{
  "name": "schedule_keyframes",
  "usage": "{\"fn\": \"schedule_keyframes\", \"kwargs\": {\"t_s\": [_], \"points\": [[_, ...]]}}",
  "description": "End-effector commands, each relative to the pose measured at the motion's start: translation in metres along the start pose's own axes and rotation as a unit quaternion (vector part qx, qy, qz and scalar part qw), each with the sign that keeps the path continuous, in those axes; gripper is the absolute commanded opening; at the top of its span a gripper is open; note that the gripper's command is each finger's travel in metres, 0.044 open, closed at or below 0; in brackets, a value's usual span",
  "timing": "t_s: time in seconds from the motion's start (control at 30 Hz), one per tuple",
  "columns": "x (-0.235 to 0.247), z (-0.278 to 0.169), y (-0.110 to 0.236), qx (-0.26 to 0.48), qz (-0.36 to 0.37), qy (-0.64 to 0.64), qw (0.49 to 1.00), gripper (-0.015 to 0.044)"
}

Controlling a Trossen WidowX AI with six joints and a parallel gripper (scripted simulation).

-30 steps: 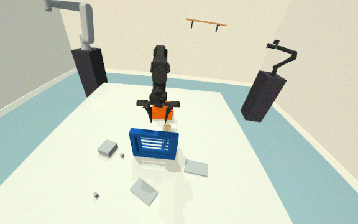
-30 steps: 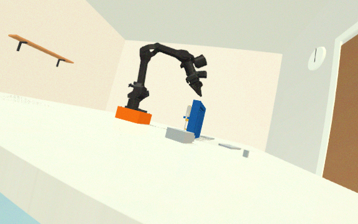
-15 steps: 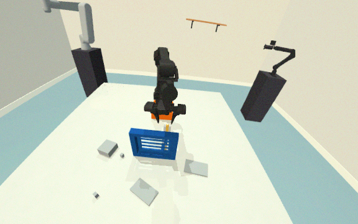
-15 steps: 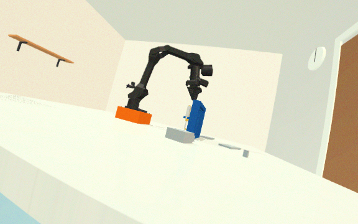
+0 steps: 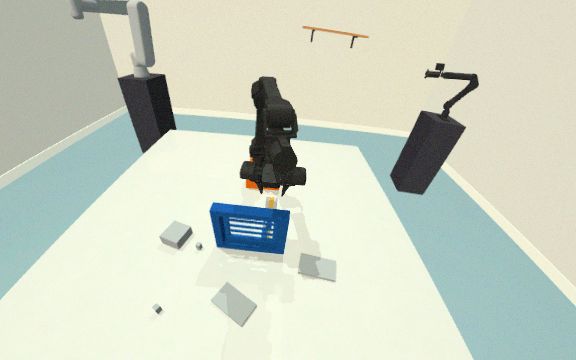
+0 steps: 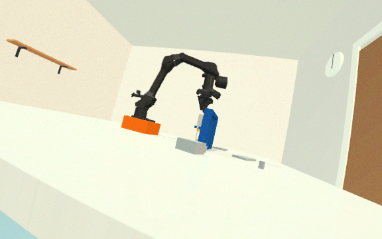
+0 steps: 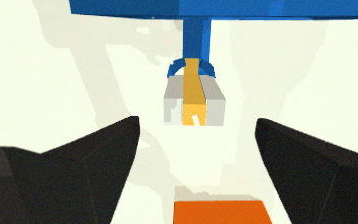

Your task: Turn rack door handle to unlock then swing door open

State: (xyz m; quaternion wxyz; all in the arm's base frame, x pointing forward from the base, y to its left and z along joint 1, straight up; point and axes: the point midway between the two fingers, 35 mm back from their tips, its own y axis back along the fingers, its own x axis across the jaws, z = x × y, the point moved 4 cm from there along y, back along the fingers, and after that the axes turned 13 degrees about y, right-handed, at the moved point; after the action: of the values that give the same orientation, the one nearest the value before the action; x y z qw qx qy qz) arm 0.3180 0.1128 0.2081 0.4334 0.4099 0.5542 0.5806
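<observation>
Gripper (image 5: 272,192) (image 6: 203,109) (image 7: 197,125) partway open, fingers well apart, nothing held, pointing down above the handle (image 5: 271,202) (image 6: 199,121) (image 7: 194,114). Handle is upright, a yellow strip between two light grey side pieces, on the arm's side of the blue rack (image 5: 250,209) (image 6: 208,127) (image 7: 280,9); wrist view has it between the two fingertips across the picture, touching neither. Rack stands upright on the white table (image 5: 368,310) (image 6: 118,172) (image 7: 20,90), slatted opening facing the top camera. Black arm (image 5: 280,115) (image 6: 159,79) arches over from the orange base block (image 5: 250,184) (image 6: 138,125) (image 7: 220,212). Grey block (image 5: 176,234) (image 6: 191,146) sits near the rack, tiny cube (image 5: 199,246) just beside that block in top view. Two flat grey plates, one (image 5: 317,267) near the rack, other (image 5: 234,303) farther out from the arm, both lying flat. Another small cube (image 5: 157,309) (image 6: 261,164) is well apart from the rack. Can't tell the exact door angle.
</observation>
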Motion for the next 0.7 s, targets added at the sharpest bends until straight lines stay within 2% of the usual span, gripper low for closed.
{"fn": "schedule_keyframes", "kwargs": {"t_s": [0.0,0.67], "points": [[0.001,0.000,-0.007,0.004,0.002,-0.002,1.000,0.0298],[0.001,0.001,-0.040,0.004,0.002,-0.002,1.000,0.0298]]}}
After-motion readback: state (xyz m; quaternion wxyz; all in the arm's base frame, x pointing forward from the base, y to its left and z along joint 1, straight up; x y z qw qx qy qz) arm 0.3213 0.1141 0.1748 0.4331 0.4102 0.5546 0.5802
